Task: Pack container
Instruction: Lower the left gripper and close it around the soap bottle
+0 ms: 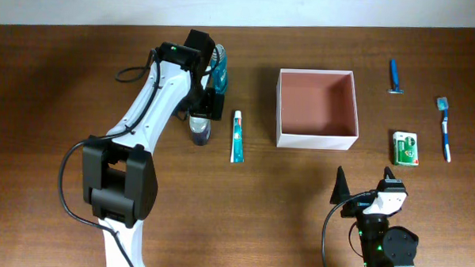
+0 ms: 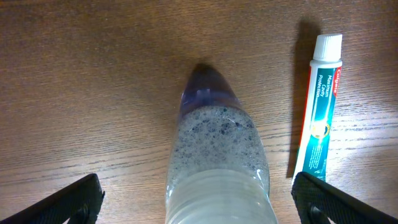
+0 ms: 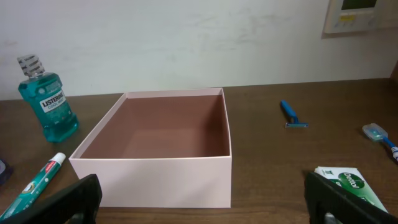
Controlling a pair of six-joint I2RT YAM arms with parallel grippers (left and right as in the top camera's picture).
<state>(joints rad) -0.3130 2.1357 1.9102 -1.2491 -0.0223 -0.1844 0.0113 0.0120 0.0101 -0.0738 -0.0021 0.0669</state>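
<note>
A: So, what can't you make out from your left wrist camera?

B: Most of the dark purple and grey bottle. It fills the bottom middle of that frame and runs off the lower edge. Your left gripper shows only as two dark fingertips in the bottom corners, spread wide either side of the bottle and clear of it. The white and teal toothpaste tube lies at the right, its lower end hidden by the right fingertip.

A: And the square white-walled container with the pinkish-brown inside?

B: Your left wrist view misses it. Overhead it sits upper centre-right, its floor in full view. Your right wrist view faces one wall, with the right gripper spread wide in the bottom corners, holding nothing.

A: Anything else cut off?

B: Overhead, your white left arm half covers the teal mouthwash bottle; only the right wrist view shows its label. There the green and white packet is clipped at the lower right and the blue toothbrush at the right edge.
</note>
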